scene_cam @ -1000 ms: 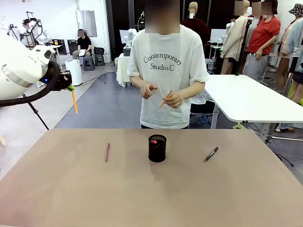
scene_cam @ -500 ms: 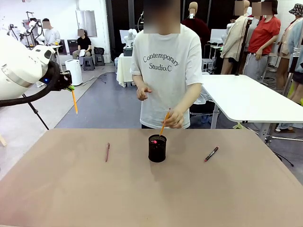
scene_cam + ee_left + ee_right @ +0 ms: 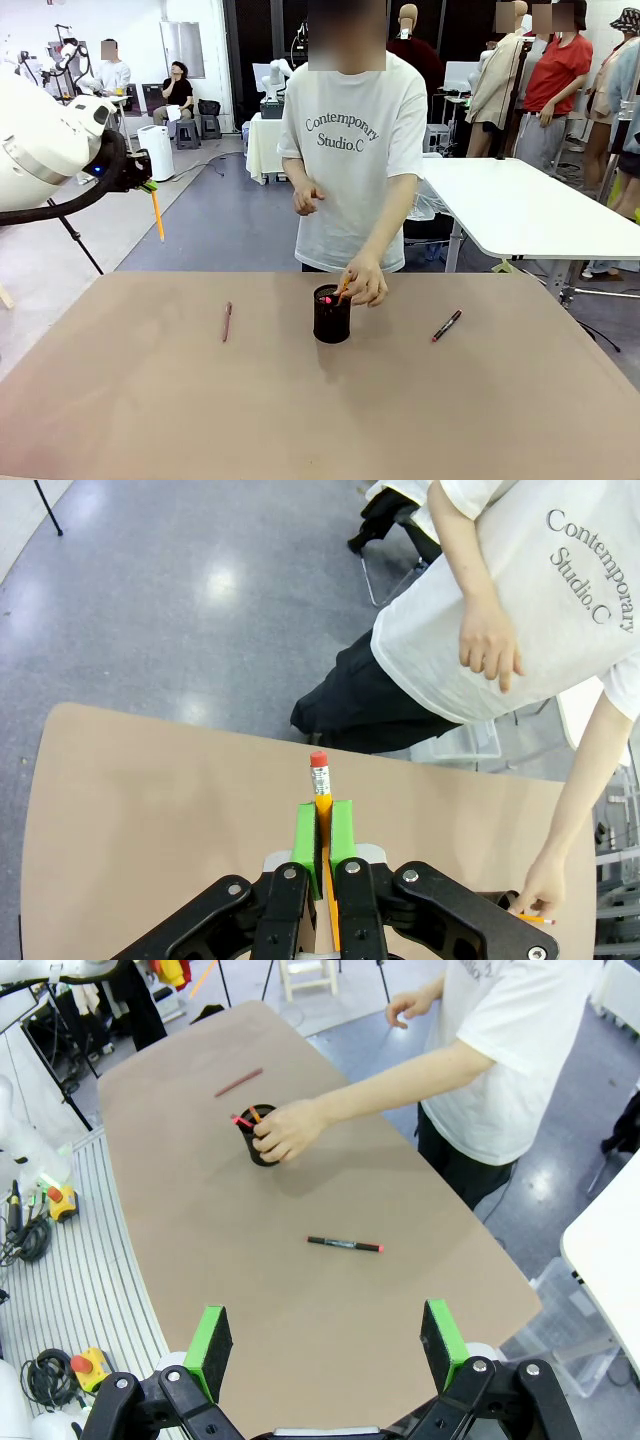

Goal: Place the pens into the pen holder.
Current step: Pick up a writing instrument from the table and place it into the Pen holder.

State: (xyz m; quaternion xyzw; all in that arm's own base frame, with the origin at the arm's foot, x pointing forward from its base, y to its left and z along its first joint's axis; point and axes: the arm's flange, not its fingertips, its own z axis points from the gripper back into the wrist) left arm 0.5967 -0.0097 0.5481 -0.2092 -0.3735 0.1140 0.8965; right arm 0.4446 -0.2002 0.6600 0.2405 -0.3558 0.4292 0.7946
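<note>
Tabletop (image 3: 150,400) lies below the right gripper (image 3: 328,1335), whose green pads stand wide apart with nothing between them. The black pen with red ends (image 3: 345,1244) lies flat on the table well ahead of that gripper, on the right side of the table in the front view (image 3: 447,325).

Farther in, at mid-table, the pen holder (image 3: 332,315) stands upright. A pink-red stick (image 3: 325,298) shows at its rim. The person's hand (image 3: 365,285) rests at the holder's rim, pinching an orange pencil (image 3: 255,1114) whose lower end is inside the cup (how deep cannot be told). The reddish-brown pen (image 3: 227,321) lies flat to the left of the holder, apart from it.

The left gripper (image 3: 145,185) hangs high at the left, well apart from the holder. Its pads are pressed narrow on a second orange-yellow pencil (image 3: 320,780), which points straight down with the red eraser end uppermost, over the table's far left edge.

Beyond the table the person stands with the other hand (image 3: 308,197) loosely curled at chest height.
</note>
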